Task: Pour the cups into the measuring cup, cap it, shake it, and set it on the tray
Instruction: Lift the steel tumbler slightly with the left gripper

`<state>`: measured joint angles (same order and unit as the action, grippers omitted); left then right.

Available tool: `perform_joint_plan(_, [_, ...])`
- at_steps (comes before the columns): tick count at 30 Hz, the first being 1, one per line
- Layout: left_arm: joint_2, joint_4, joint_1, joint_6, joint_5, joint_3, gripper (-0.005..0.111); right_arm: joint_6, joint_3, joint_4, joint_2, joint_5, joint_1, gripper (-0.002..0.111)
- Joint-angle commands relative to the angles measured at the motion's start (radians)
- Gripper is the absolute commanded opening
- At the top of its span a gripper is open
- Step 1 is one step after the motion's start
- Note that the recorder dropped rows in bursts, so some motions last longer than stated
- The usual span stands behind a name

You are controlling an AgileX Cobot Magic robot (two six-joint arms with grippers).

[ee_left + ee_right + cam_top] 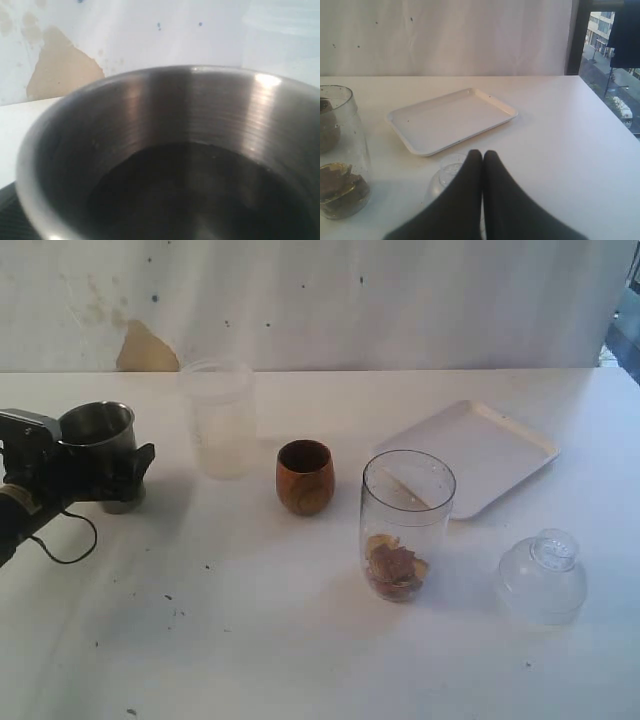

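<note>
The steel tumbler (97, 430) stands upright at the far left, with my left gripper (118, 472) open and its dark fingers on either side of the lower body. In the left wrist view the tumbler (175, 125) fills the frame and its inside looks dark. The brown wooden cup (305, 477) stands mid-table. To its right, the clear measuring cup (407, 525) (337, 150) holds brownish pieces at its bottom. The white tray (470, 450) (450, 120) lies behind it. My right gripper (482, 152) is shut, holds nothing and is held up off the table, with a clear domed lid (445, 175) ahead of it.
A frosted white plastic cup (220, 420) stands between the tumbler and the wooden cup. The clear domed lid (542, 575) rests on the table to the right of the measuring cup. A cable (60, 545) loops below the left arm. The table's right edge borders a window (610, 60).
</note>
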<state>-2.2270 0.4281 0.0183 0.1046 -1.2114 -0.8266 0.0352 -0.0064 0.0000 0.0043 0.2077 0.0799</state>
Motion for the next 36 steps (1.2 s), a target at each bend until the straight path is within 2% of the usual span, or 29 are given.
perform_joint_plan(1, [0.003,0.033,-0.007,0.011,-0.01,-0.008,0.105,0.003,0.006,0.0,-0.004,-0.005,-0.001,0.0])
perform_joint_plan(36, [0.003,0.024,-0.007,0.033,-0.008,-0.012,0.105,0.003,0.006,0.0,-0.004,-0.005,-0.001,0.0])
